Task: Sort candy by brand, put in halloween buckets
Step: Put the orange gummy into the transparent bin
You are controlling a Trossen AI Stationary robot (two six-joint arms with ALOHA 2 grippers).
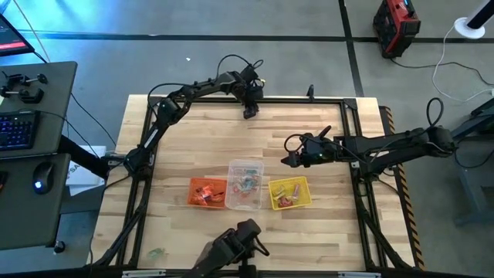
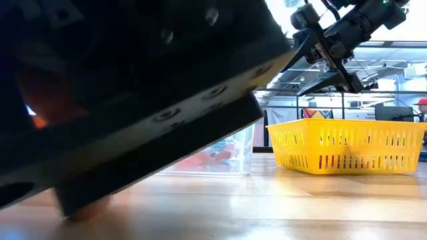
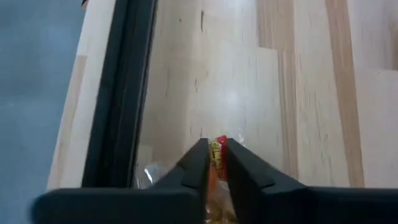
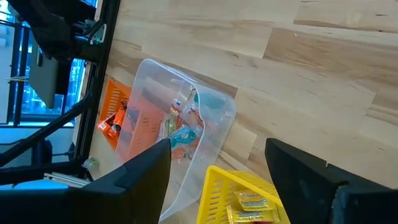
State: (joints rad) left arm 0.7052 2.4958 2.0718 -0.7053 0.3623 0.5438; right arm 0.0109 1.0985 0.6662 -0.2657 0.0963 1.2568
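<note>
At the far edge of the desk (image 1: 324, 232) we see the left gripper (image 3: 216, 163), its fingers pinching a red-and-yellow wrapped candy (image 3: 218, 151). Our right gripper (image 1: 292, 157) hovers behind the yellow bucket (image 1: 289, 193), fingers spread. The clear bucket (image 1: 245, 184) and orange bucket (image 1: 208, 192) beside it hold sweets.
</note>
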